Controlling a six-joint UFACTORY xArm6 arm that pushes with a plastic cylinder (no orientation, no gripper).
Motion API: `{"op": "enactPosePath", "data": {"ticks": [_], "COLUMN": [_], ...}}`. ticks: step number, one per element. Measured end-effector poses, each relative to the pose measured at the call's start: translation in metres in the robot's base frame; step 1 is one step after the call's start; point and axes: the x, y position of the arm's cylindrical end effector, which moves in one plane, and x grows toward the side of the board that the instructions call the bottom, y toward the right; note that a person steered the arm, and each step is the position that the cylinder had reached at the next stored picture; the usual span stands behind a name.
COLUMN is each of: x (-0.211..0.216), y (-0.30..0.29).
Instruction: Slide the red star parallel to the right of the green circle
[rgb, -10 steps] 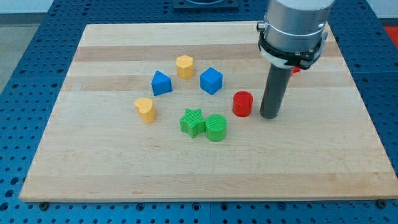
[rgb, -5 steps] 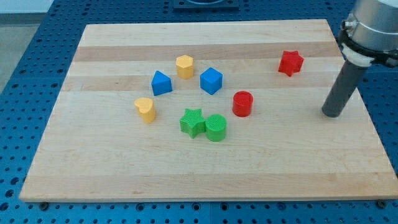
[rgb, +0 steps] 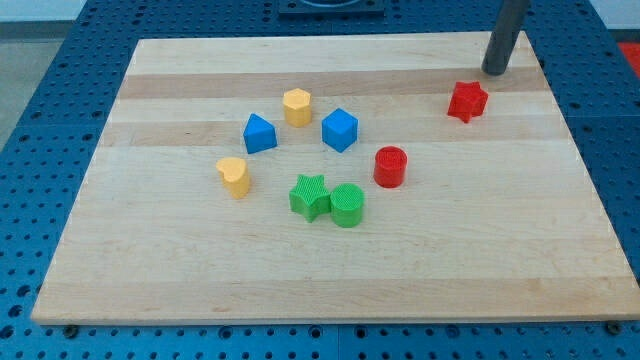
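The counter (rgb: 180, 280) is a pale wooden board with lengthwise grain, lying on a blue perforated base (rgb: 40, 80). Eight small plastic blocks with ribbed tops sit on it, two of each colour.

Toward the view's left are a yellow heart-like block (rgb: 234, 176), a blue wedge-like block (rgb: 260, 133) and a yellow hexagonal block (rgb: 297, 106). At the centre, the green star (rgb: 310, 196) touches the green circle (rgb: 347, 205) on its left side, with a blue cube (rgb: 340, 129) above them. A red cylinder (rgb: 391, 166) stands up and right of the green circle, apart from it.

The red star (rgb: 467, 101) lies near the view's top right, well apart from the green circle. My tip (rgb: 495, 70), the end of a dark smooth rod, sits just up and right of the red star, not touching it. There is no gripper, so nothing is grasped.
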Motion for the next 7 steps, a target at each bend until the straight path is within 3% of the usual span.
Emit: {"op": "enactPosePath", "data": {"ticks": [2,6,7], "x": [0.067,0.197,0.199], "y": [-0.05,-0.088,-0.106]}}
